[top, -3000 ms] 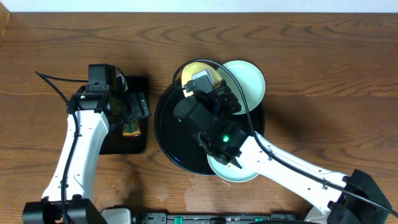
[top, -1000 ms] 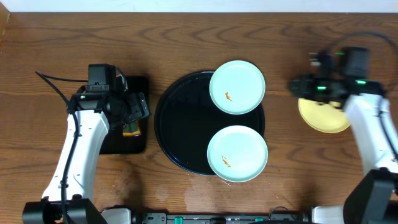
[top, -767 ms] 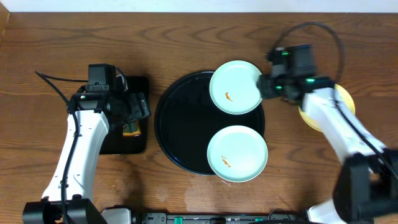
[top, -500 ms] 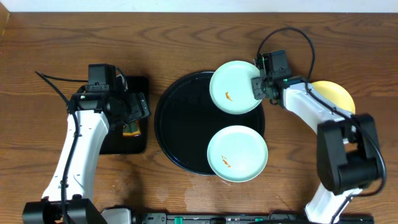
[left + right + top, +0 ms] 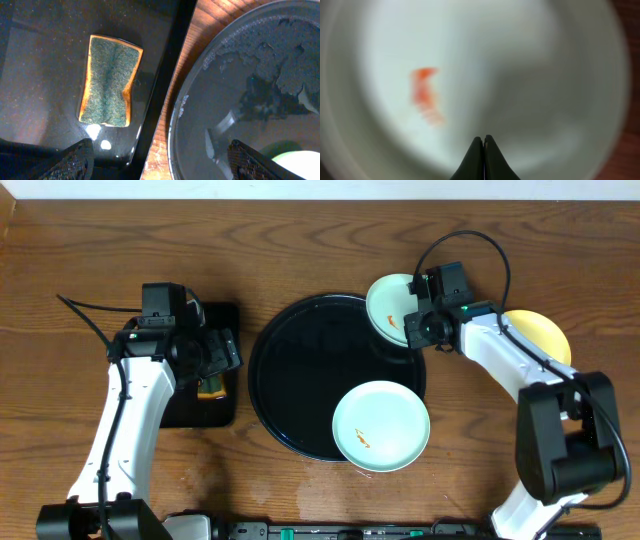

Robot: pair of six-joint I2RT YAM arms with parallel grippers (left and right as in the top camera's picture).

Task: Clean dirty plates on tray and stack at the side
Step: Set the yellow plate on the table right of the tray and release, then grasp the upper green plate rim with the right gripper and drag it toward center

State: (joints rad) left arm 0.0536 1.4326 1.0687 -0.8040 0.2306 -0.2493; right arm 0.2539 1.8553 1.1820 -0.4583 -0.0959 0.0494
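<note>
The round black tray [image 5: 300,380] lies mid-table. One mint-green plate [image 5: 381,425] with an orange smear lies flat on its front right, overhanging the rim. My right gripper [image 5: 413,320] is shut on nothing, against the face of the other mint-green plate [image 5: 388,305], which is tilted at the tray's far right edge. That plate fills the right wrist view [image 5: 520,65], smear showing, with the fingers [image 5: 483,145] pressed together. The pale yellow plate [image 5: 545,335] lies on the table to the right, partly under my right arm. My left gripper [image 5: 222,350] is open and empty.
A small rectangular black tray [image 5: 200,405] to the left holds a green-and-yellow sponge [image 5: 210,387], seen under my left gripper [image 5: 162,162] in the left wrist view [image 5: 110,80]. The round tray's rim [image 5: 172,120] lies just right of it, with wet smears on the tray.
My right arm left the yellow plate on the table at the right, swung back to the far mint-green plate and tilted it with the gripper shut. The left arm has not moved.
</note>
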